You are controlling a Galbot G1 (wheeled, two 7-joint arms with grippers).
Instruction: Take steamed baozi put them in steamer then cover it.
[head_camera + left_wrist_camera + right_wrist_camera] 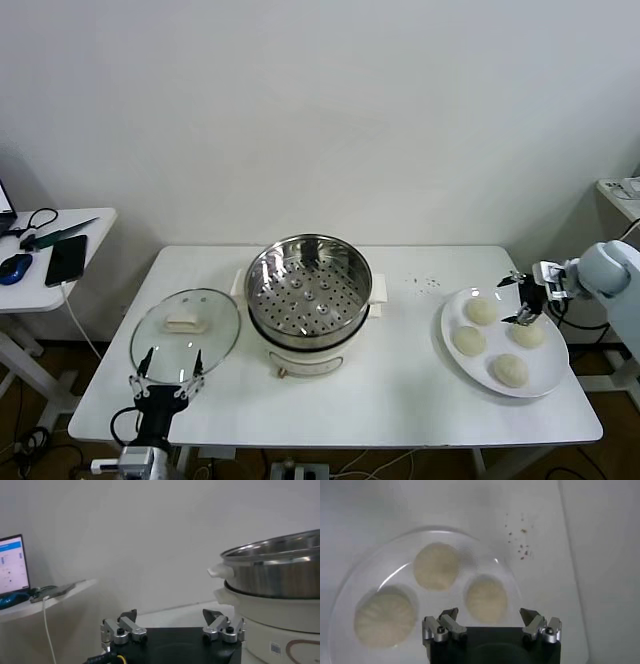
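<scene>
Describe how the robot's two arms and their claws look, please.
The left claw has thin dark fingers on a black body. The right claw has black fingers and silver metal links, with a pale blue-white rounded arm behind. In the wrist views, both show silver knuckles with black screws.

The steamer [308, 300] stands uncovered mid-surface, its top free to enter from above. At its 9 o'clock the cover [185, 327] lies flat, blocking low passage. Toward 3 o'clock, bare surface [410, 350] separates it from the plate [452, 318] of steamed baozi [469, 340].
</scene>
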